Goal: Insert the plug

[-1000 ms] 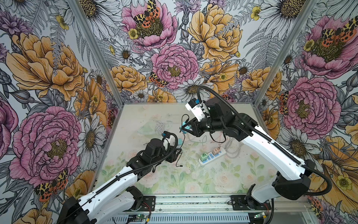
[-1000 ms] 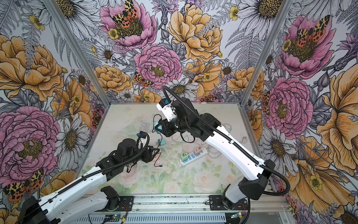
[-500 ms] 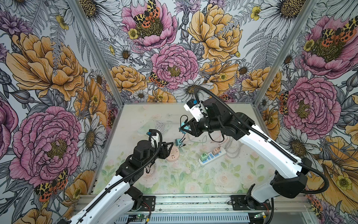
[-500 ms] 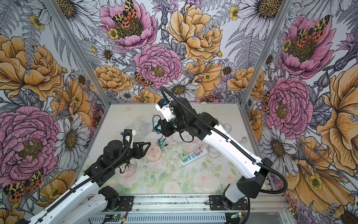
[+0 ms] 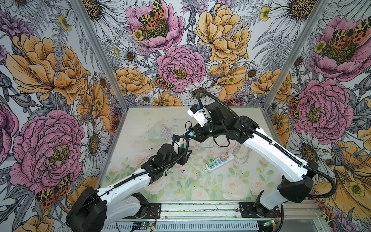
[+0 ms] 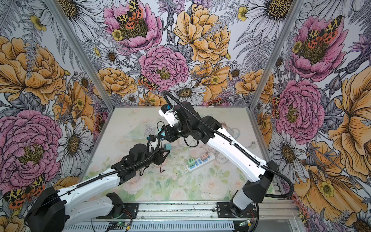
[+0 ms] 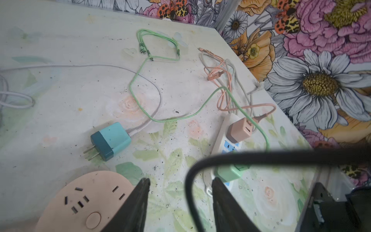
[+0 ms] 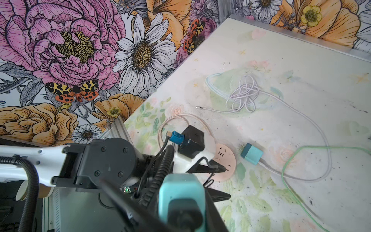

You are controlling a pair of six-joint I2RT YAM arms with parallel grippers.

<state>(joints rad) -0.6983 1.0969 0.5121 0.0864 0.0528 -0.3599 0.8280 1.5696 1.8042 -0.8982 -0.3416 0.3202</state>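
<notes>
A: Is the left gripper (image 7: 180, 180) shifting?
B: It is reaching forward again over the round socket (image 7: 86, 200), with its jaws parted and gripping nothing.
A: And the plug (image 7: 110, 140)?
B: It is held above the table (image 7: 60, 90), not touching the socket. The right gripper (image 5: 188, 134) has its jaws closed on it.

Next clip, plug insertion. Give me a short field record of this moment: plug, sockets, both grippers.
plug: blue, held in the right gripper, prongs bare, not inserted
round socket: pink, near the plug, visible slots free
power strip: white, pink charger and green charger plugged in
left gripper: jaws open, empty, low at the round socket
right gripper: raised above the table; jaws closed on the plug
</notes>
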